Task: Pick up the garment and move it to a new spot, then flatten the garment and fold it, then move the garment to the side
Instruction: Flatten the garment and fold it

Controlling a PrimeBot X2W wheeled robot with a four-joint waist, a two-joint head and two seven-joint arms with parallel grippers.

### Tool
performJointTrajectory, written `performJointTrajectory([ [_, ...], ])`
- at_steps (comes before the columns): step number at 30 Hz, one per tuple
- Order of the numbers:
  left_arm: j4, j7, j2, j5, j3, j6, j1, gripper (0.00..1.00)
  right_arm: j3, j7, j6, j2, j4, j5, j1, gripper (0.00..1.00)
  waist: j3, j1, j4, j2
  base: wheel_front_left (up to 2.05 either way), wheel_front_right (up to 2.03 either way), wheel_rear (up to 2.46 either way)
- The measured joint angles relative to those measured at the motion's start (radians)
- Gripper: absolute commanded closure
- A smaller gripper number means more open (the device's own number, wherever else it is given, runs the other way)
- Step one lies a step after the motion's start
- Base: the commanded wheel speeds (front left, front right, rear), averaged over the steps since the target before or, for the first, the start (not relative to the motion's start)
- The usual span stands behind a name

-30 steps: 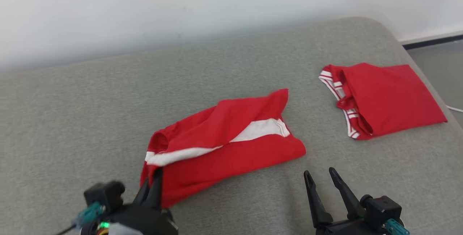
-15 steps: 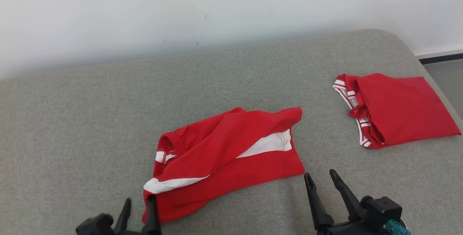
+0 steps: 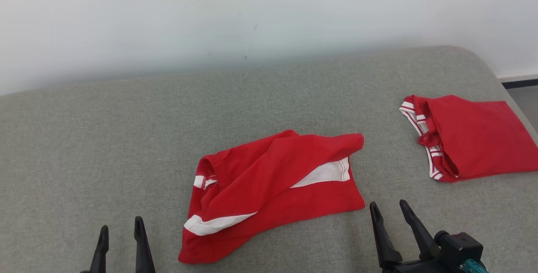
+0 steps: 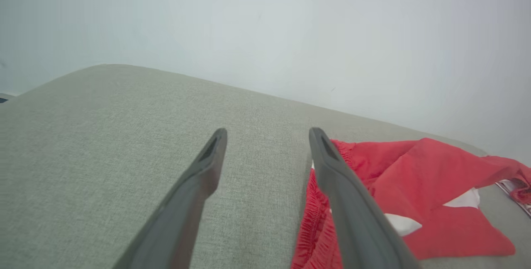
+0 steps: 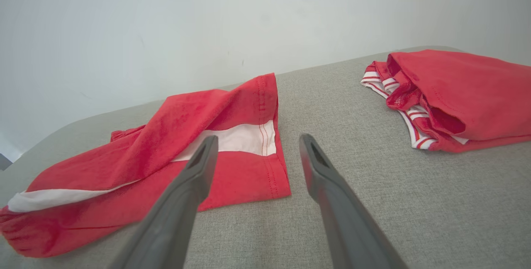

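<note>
The garment [image 3: 273, 189] is a pair of red shorts with a white side stripe, lying crumpled and loosely doubled over in the middle of the grey cushion. My left gripper [image 3: 120, 225] stands open just left of its near-left corner, touching nothing. In the left wrist view the left gripper [image 4: 267, 132] points past the garment [image 4: 415, 178], whose waistband lies beside the right finger. My right gripper [image 3: 388, 204] is open, a little right of the garment's near-right corner. In the right wrist view the right gripper [image 5: 258, 137] is empty, with the garment [image 5: 186, 119] ahead and to the left.
A second red garment with white-striped trim [image 3: 470, 138] lies folded at the right end of the cushion [image 3: 105, 138]; the right wrist view has this second garment [image 5: 468, 90] at upper right. A pale wall runs behind. The cushion's rounded right edge drops to the floor [image 3: 525, 92].
My left gripper has opened, let go of the garment's near-left corner and drawn back to the left. The corner now lies on the cushion. The head camera has shifted; the right gripper stays open.
</note>
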Motion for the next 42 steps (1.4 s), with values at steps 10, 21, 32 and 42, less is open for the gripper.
performJointTrajectory([
  [10,-0.082,0.000,-0.088,0.210,0.139,-0.109,0.098,0.00,-0.033,-0.051,0.000,0.000,0.040,0.022,0.000,0.00,-0.038,0.0000,0.030,0.0000,0.00,0.00,0.00],
  [21,-0.022,0.000,-0.097,0.279,0.174,-0.147,0.141,0.00,-0.051,-0.101,0.000,0.000,0.080,-0.027,0.022,0.00,-0.069,0.0001,0.042,-0.0001,0.00,0.00,0.00],
  [32,-0.012,0.000,-0.097,0.248,0.197,-0.136,0.136,0.00,-0.039,-0.073,0.000,0.000,0.057,-0.049,0.021,0.00,-0.077,0.0001,0.041,0.0000,0.00,0.00,0.00],
  [42,-0.007,0.000,-0.097,0.247,0.194,-0.150,0.119,0.00,-0.040,-0.061,0.000,0.000,0.020,-0.060,0.020,0.00,-0.081,0.0001,0.035,-0.0001,0.00,0.00,0.00],
])
